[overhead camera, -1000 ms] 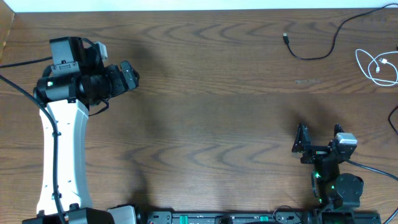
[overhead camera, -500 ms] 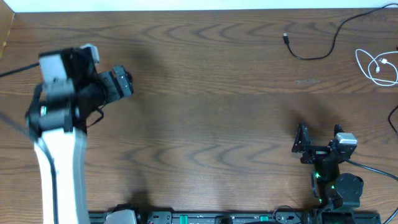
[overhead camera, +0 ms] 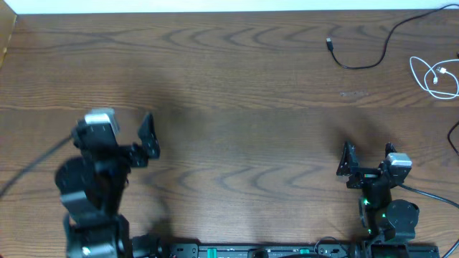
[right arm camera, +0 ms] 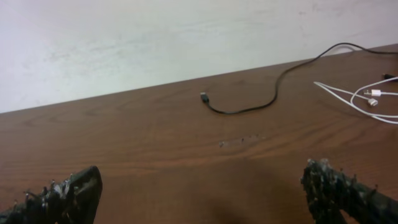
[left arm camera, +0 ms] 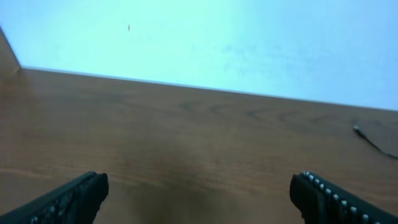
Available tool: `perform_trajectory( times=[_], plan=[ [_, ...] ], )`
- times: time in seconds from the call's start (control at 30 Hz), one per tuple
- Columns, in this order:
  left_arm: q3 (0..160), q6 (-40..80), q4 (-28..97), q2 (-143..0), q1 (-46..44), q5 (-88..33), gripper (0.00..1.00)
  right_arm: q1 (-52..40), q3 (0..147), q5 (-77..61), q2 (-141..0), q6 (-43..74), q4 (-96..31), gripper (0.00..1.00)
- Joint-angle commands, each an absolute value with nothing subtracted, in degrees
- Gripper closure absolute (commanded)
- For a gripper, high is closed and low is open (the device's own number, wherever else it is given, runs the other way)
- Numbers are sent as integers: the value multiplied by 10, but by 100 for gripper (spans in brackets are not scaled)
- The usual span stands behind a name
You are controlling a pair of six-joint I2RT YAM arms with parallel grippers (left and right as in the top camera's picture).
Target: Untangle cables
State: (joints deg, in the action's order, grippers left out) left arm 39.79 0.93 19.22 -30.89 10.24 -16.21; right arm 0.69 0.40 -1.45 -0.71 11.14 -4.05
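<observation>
The left gripper, at lower left, and the right gripper, at lower right, both have fingers spread and hold nothing. The black cable and the white cable lie separately at the upper right of the table.

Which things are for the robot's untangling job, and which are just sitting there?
For the job:
- black cable, far right of the table
- white cable, looped at the right edge
- left gripper and right gripper, both open and holding nothing

Just there:
- wooden table
- faint scuff on the wood
- pale wall behind
</observation>
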Motion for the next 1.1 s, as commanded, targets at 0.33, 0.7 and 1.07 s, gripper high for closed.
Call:
perform_trajectory(
  times=[0.33, 0.7, 1.07],
  plan=[
    [112, -12, 27, -75, 75, -157, 2, 11, 3, -10, -4, 117, -43, 1],
    [13, -105, -27, -27, 8, -117, 2, 11, 3, -10, -4, 117, -43, 1],
    [2, -105, 34, -1, -6, -91, 2, 11, 3, -10, -4, 117, -43, 1]
  ],
)
